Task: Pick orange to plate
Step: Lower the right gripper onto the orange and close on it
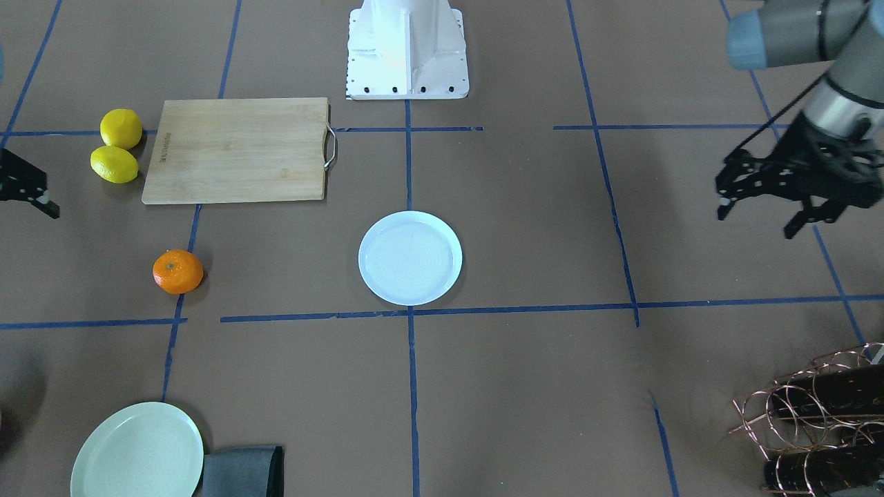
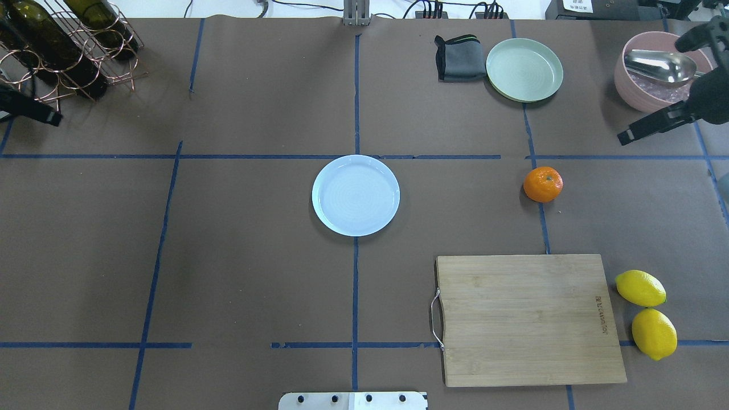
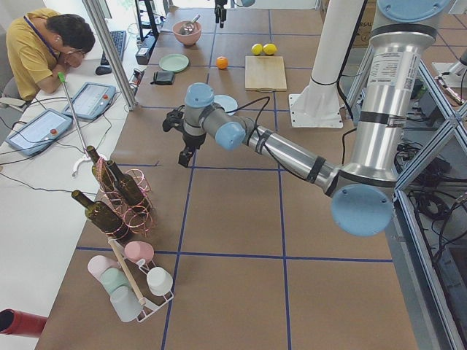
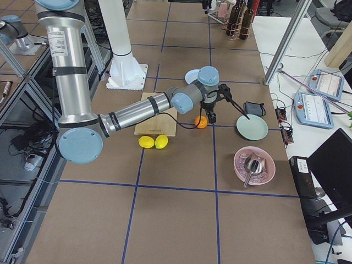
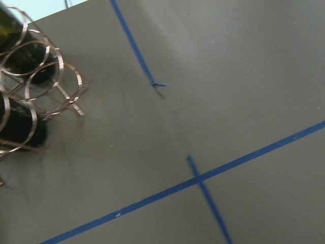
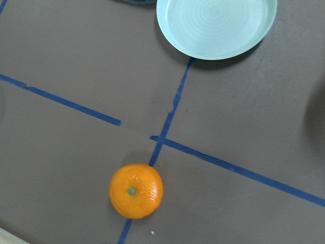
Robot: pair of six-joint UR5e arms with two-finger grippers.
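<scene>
- Orange (image 2: pixel 543 184): it lies on the bare table on the robot's right side, on a blue tape line. It is between the green plate (image 2: pixel 524 69) and the cutting board (image 2: pixel 529 319), and nothing touches it.
- Plate (image 2: pixel 356 195): the white plate sits at the middle of the table, well apart from the orange, and nothing is on it.
- Right gripper (image 4: pixel 213 110): it hangs above the table near the orange, and its wrist view looks straight down on the fruit. The fingers are only partly seen, but they are spread.
- Left gripper (image 1: pixel 756 217): it is far off at the other end of the table near the bottle rack (image 2: pixel 68 45), with fingers spread and nothing between them.
- Handling, judged: the fruit is probably light, with a firm but yielding peel. A hard squeeze could bruise it, and a round body may roll if nudged from one side.
- Hold, judged: descend from above, centred on the green stem dot (image 6: pixel 131 191). Set the fingers on opposite sides at the widest girth and close gently.
- Placement, judged: the plate's rim is shallow, so the fruit should be lowered onto the centre rather than dropped.
</scene>
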